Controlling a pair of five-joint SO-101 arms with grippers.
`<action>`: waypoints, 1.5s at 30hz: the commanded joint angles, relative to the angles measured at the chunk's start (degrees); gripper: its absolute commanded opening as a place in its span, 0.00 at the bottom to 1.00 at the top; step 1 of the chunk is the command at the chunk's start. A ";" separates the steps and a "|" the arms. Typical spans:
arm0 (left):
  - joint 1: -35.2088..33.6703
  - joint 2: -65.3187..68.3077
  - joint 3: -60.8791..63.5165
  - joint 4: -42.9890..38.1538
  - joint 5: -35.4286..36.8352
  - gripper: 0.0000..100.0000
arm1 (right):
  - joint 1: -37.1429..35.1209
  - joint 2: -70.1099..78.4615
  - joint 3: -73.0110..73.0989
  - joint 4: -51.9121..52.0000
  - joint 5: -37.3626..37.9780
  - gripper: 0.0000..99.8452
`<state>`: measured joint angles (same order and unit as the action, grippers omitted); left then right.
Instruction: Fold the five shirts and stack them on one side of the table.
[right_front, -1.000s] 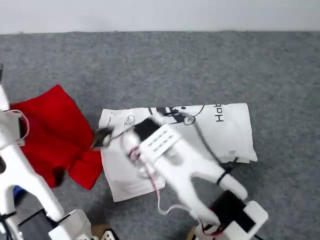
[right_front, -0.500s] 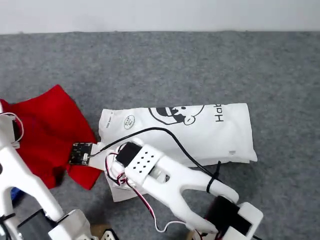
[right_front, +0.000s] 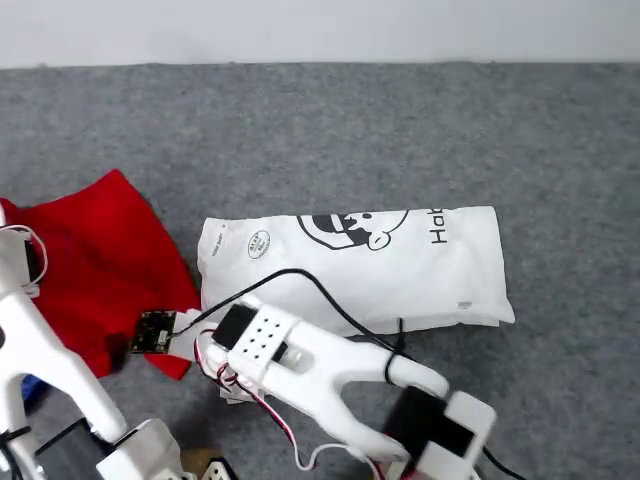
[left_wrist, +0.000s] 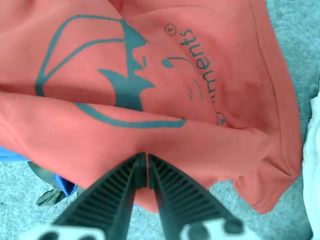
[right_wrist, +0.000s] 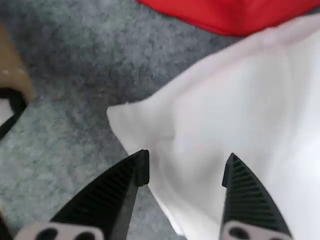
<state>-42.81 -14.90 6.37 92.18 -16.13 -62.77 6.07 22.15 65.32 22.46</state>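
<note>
A white shirt (right_front: 400, 265) with a black print lies folded into a long band mid-table. Its near left corner (right_wrist: 200, 125) sits between the fingers of my right gripper (right_wrist: 186, 172), which is open just above the cloth. In the high view the right arm (right_front: 300, 360) covers that corner. A red shirt (right_front: 100, 265) with a teal print (left_wrist: 115, 85) is spread at the table's left. My left gripper (left_wrist: 143, 162) is shut, its tips over a folded edge of the red shirt, with no cloth seen between them.
Blue cloth (left_wrist: 62, 182) and a dark green scrap (left_wrist: 47, 197) peek out from under the red shirt's edge. The red shirt's hem (right_wrist: 235, 15) lies close beside the white corner. Grey carpet (right_front: 400, 130) covers the table; the left arm (right_front: 35, 350) stands at the left edge.
The right arm has swung toward the front left and come down over the white shirt's near left corner. The left arm and both shirts have barely moved.
</note>
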 joint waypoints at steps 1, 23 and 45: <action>0.09 -2.73 -0.84 0.53 0.26 0.02 | 1.54 1.98 -1.41 -2.68 -0.09 0.16; 1.49 -2.46 -0.75 0.53 0.53 0.02 | 19.38 9.54 -24.18 -0.22 17.49 0.02; 4.22 -2.37 -0.75 0.53 0.62 0.02 | 26.51 17.45 -42.81 12.97 18.20 0.13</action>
<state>-39.03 -14.90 6.37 92.18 -16.13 -35.25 27.34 -15.38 72.88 40.31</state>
